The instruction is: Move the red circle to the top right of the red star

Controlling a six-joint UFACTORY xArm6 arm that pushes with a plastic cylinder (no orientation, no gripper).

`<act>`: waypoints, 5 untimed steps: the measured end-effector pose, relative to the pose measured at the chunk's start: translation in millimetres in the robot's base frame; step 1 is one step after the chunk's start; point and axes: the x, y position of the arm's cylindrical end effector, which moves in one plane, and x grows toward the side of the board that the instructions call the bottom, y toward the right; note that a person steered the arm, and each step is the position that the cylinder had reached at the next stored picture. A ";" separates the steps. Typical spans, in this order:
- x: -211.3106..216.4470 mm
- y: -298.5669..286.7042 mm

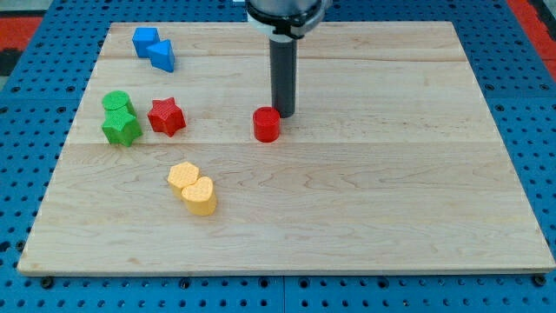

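Resting just upper right of the red circle [267,124] near frame centre, seemingly touching it, my tip [284,115], a bare rod with no pincer, must next push the circle leftward toward the spot above-right of the red star [166,116].

Straight dark grey cylindrical rod [284,74], smooth and matte, with faint lighter sheen down one side. Ends below in my tip [285,116], blunt and flat. Above, pale silvery collar under wider, silvery grey rounded housing [285,10], cut off by frame.
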 end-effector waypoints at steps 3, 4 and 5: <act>-18.8 -123.2; -21.7 -125.3; -13.0 -91.2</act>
